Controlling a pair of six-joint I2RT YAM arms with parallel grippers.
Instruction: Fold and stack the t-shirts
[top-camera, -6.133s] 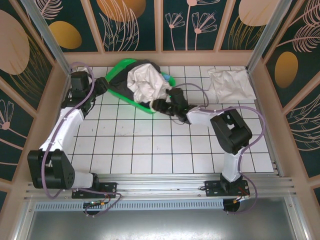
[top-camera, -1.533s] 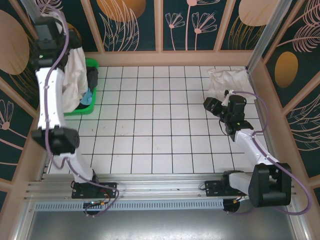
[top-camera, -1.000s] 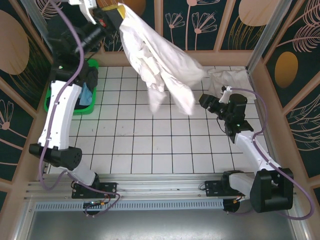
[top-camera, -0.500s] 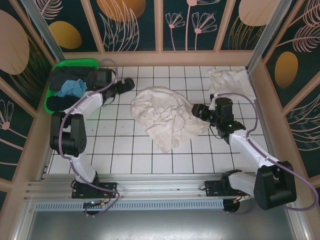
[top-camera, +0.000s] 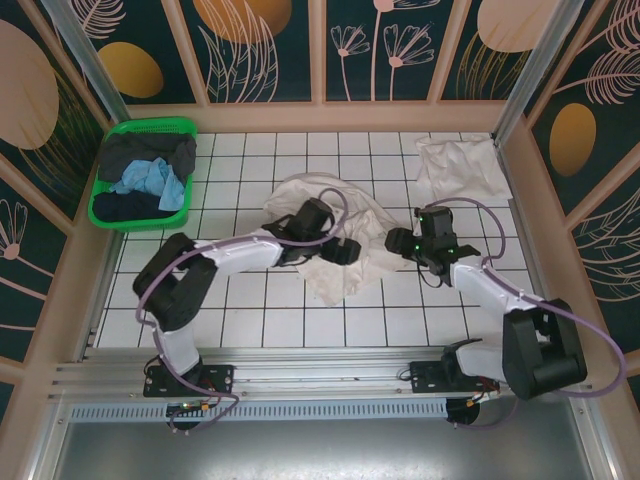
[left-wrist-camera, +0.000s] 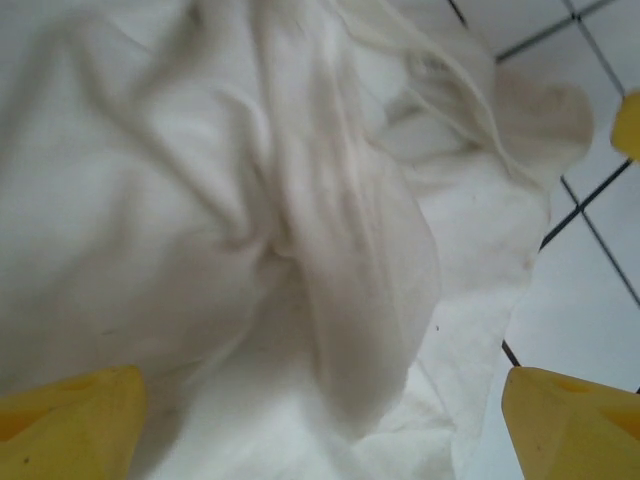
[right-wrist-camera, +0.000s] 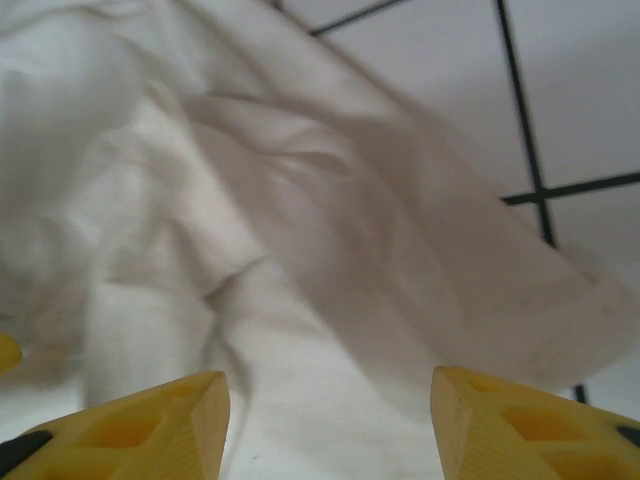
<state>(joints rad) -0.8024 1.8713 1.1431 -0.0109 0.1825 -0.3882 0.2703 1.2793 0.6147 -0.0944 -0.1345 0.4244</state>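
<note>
Top external: crumpled t-shirt lies central, left hand released above it, right hand released at its right edge. Bare surface lies near and left.

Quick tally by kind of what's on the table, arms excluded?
white t-shirts: 2
green basket: 1
light blue cloth: 1
dark garments: bunched together in the basket, count unclear
Total that can be counted: 4
</note>
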